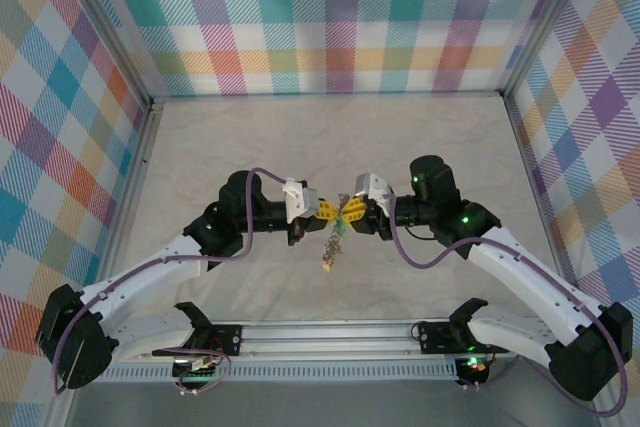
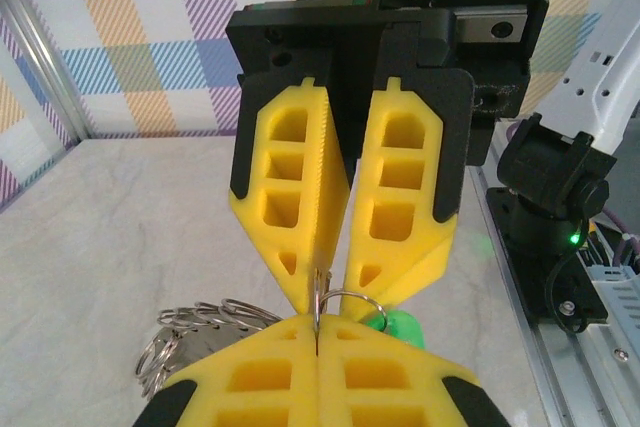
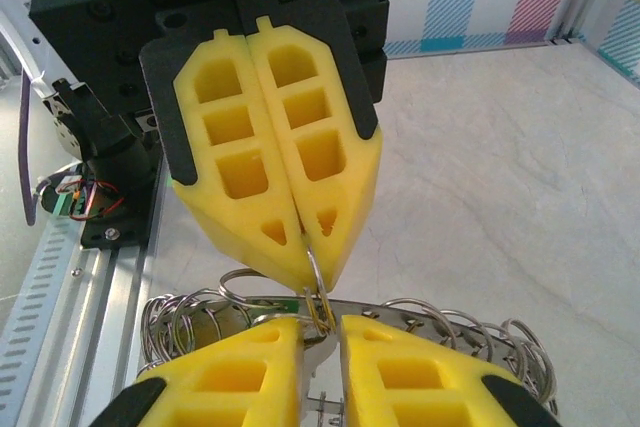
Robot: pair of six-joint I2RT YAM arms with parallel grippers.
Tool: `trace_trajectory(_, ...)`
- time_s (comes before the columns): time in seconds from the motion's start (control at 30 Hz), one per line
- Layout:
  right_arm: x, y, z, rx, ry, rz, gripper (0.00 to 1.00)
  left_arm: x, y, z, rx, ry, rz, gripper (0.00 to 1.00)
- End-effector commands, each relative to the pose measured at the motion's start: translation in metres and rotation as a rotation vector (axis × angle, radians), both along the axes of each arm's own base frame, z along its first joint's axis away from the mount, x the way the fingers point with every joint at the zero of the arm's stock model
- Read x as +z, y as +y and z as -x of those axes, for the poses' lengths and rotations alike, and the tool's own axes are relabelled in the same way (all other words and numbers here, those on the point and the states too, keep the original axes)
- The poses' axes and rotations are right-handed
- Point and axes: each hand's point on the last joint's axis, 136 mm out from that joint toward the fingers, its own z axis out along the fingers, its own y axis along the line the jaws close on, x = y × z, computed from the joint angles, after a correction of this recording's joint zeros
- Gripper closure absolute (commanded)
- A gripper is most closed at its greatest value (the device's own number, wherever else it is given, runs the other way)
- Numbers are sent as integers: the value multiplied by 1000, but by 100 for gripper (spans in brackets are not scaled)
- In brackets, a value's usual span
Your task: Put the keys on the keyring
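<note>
— Yellow fingers meet in mid-air: the left gripper pressed tight, the right gripper nearly closed, only the left pinching the keyring.
— And the keys?
— Many already hang there in a bunch over the table. Whether any remain, I can't tell.

Left tool and right tool: yellow fingers on black mounts. Keys: silvery; one tag green. Counter: pale beige, faintly marbled. Walls: pastel plaid in many colours. Cables: purple
</note>
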Motion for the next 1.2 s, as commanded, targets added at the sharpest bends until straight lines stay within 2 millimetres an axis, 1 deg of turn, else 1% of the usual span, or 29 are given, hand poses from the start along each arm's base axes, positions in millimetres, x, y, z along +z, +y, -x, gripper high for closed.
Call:
trace_trajectory(0.0, 6, 2, 9, 47, -12, -37, 82, 29, -4, 3, -37, -63, 78, 100)
trace_trajectory(0.23, 1, 1, 10, 51, -17, -25, 83, 33, -4, 4, -46, -66, 90, 100)
trace_trajectory(0.43, 0, 2, 10, 56, -22, -24, 84, 34, -5, 7, -67, -67, 95, 100)
trace_trajectory(0.77, 6, 3, 15, 88, -36, -36, 86, 31, -8, 14, -114, -51, 85, 100)
trace_trajectory(0.9, 6, 3, 17, 106, -38, -32, 91, 29, -9, 14, -123, -46, 78, 100)
trace_trajectory(1.0, 6, 3, 18, 108, -35, -26, 96, 29, -9, 13, -120, -40, 68, 100)
trace_trajectory(1.1, 5, 2, 18, 108, -45, -18, 98, 24, -7, 12, -107, -32, 39, 100)
trace_trajectory(1.17, 4, 0, 16, 91, -51, 3, 99, 21, -5, 8, -75, -24, 18, 95)
